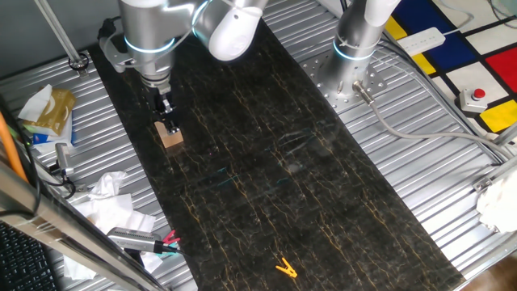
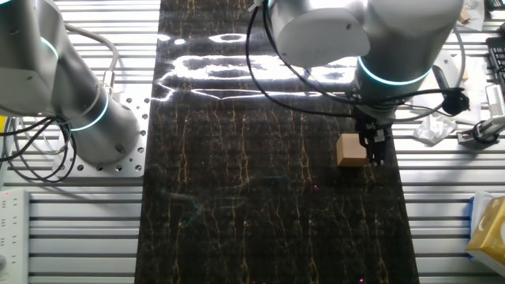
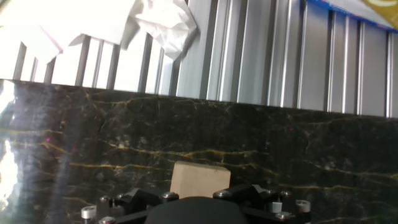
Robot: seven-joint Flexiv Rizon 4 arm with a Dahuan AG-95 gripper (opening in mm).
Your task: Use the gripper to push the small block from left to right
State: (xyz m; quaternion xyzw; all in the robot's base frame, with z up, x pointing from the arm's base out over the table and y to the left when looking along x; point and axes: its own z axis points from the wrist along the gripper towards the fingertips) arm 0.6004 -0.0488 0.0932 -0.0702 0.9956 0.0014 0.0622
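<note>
The small block (image 1: 170,135) is a light-tan wooden cube on the black marbled mat (image 1: 283,170), near the mat's left edge. The gripper (image 1: 166,111) hangs from the silver-grey arm with the blue-lit ring. Its black fingers are wide apart, point down and hover higher than the block's top, holding nothing. In the other fixed view the gripper (image 2: 374,150) stands just right of the block (image 2: 352,150), higher up and not touching it. In the hand view the block (image 3: 199,178) sits just beyond the gripper's black housing (image 3: 199,211); the fingertips are hidden there.
A second silver arm's base (image 1: 353,73) stands at the mat's far side. A tiny orange clip (image 1: 284,267) lies near the mat's front end. Crumpled paper (image 1: 109,202) and tools lie on the ribbed metal left of the mat. A red button (image 1: 477,95) sits at the right.
</note>
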